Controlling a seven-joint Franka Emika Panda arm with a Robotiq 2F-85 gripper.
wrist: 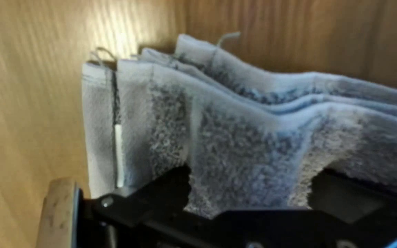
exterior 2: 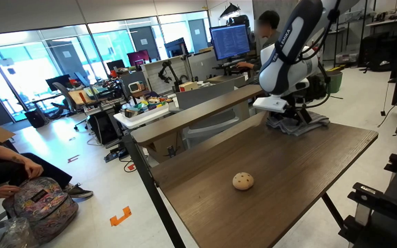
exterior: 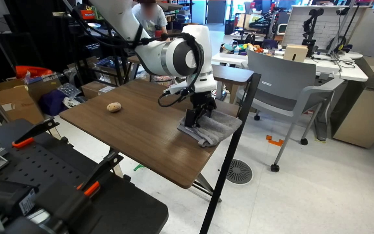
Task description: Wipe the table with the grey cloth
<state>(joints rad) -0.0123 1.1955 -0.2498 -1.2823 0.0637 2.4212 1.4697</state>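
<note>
Your claw (exterior: 201, 117) is spread wide, right on the grey cloth (exterior: 221, 126), there at the end edge of the table (exterior: 131, 120)! The fabric bulges up between your fingers (wrist: 171, 186), so closing straight from here should catch it.

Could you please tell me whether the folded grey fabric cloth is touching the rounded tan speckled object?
Apart: both exterior views plainly show brown wood-grain tabletop separating the grey cloth from the tan object.

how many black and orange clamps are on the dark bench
2, at the edge of the dark bench facing the table. In an exterior view, one clamp at left, another clamp lower and farther right. Others may be hidden.
</note>
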